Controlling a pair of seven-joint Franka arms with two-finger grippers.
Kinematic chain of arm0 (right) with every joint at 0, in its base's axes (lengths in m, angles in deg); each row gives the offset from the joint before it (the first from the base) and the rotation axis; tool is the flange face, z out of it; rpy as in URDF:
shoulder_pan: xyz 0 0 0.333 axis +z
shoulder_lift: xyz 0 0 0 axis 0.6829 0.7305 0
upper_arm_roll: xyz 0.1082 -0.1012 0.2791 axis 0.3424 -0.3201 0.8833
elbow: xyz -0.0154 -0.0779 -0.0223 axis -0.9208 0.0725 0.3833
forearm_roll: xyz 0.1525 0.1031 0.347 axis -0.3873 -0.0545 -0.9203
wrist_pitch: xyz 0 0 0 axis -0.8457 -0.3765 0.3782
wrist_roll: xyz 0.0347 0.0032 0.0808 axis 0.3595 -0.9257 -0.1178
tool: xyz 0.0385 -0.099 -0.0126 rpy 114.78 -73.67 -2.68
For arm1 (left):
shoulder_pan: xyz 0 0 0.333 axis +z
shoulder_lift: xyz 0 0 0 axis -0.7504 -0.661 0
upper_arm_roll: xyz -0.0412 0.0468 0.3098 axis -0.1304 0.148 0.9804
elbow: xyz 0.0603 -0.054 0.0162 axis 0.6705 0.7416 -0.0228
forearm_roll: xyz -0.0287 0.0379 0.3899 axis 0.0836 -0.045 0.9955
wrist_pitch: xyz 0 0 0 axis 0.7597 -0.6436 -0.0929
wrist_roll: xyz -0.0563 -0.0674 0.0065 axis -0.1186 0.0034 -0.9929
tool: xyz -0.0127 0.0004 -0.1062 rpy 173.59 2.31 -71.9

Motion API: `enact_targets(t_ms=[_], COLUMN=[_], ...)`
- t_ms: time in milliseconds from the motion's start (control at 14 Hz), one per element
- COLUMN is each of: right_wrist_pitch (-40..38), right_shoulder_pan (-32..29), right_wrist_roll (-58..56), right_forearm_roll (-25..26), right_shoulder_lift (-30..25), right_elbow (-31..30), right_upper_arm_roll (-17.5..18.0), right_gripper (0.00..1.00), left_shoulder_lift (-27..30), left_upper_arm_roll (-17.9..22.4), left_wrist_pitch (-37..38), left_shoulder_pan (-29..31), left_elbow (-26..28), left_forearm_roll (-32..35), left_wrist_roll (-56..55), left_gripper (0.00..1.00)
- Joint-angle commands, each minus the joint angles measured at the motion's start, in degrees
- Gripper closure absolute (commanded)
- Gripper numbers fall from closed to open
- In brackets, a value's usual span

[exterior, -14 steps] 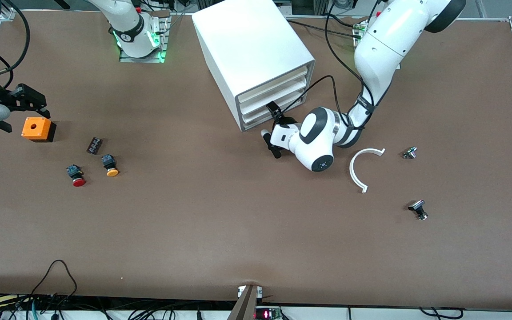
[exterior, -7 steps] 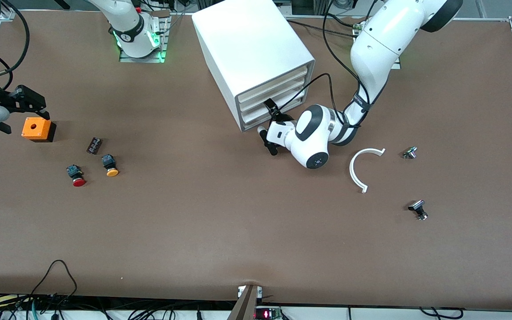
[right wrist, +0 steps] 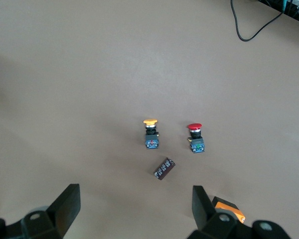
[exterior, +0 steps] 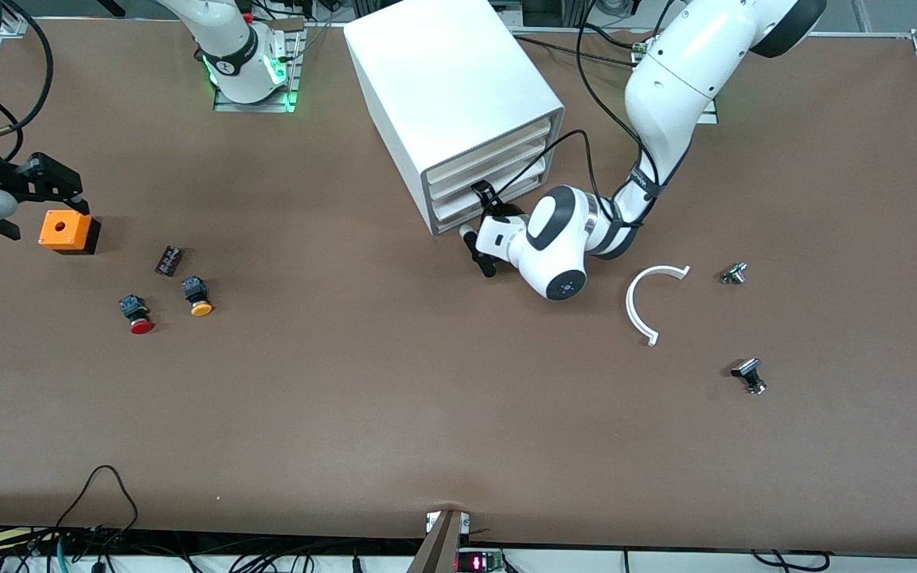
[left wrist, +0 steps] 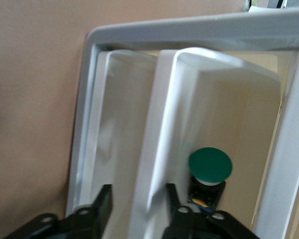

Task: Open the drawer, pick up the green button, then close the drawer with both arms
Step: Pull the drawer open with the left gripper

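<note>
No readable text anywhere I can see; red display (exterior: 475, 563) at table edge, 6 o'clock, digits too small.

table (exterior: 347, 398) brown, plain | cabinet (exterior: 442, 79) white, drawer (left wrist: 154, 149) white | button (left wrist: 210, 164) green cap, dark body | upper left of front view: box (exterior: 67, 231) orange | buttons (exterior: 138, 313) red cap, (exterior: 198, 296) yellow-orange cap | arms white with black bands
</note>
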Motion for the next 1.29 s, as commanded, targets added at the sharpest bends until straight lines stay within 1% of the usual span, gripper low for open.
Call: enact_targets(t_ms=[0, 143, 500, 643, 786, 1214], right_wrist_pitch=[-0.5, 0.2, 0.7, 0.7, 0.7, 0.9], right_shoulder_pan=[0.0, 0.0, 0.0, -0.1, -0.1, -0.3], right_wrist_roll=[0.5, 0.5, 0.5, 0.5, 0.5, 0.6], right_forearm_roll=[-0.5, -0.4, -0.5, -0.5, -0.5, -0.6], right_shoulder_lift=[0.6, 0.9, 0.9, 0.9, 0.9, 0.9], right_elbow=[1.4, 1.4, 1.4, 1.4, 1.4, 1.4], right_upper_arm_roll=[-0.1, -0.1, -0.1, -0.1, -0.2, -0.3], right_gripper=[0.01, 0.01, 0.01, 0.01, 0.01, 0.01], left_shoulder_lift=[0.4, 0.5, 0.5, 0.5, 0.4, 0.0], left_upper_arm_roll=[0.5, 0.6, 1.2, 1.4, 1.6, 1.9], left_wrist_pitch=[-1.3, -1.2, -1.0, -1.0, -1.0, -1.1], left_shoulder_pan=[-1.5, -1.4, -0.9, -0.4, 0.6, 3.0], left_elbow=[1.3, 1.3, 0.8, 0.4, 0.1, -0.1], left_forearm_roll=[-1.3, -1.0, -0.7, -0.6, 1.1, 1.6], left_wrist_roll=[1.3, 1.3, 1.4, 1.4, 1.9, 2.9], left_gripper=[0.86, 0.93, 0.94, 0.97, 1.00, 1.00])
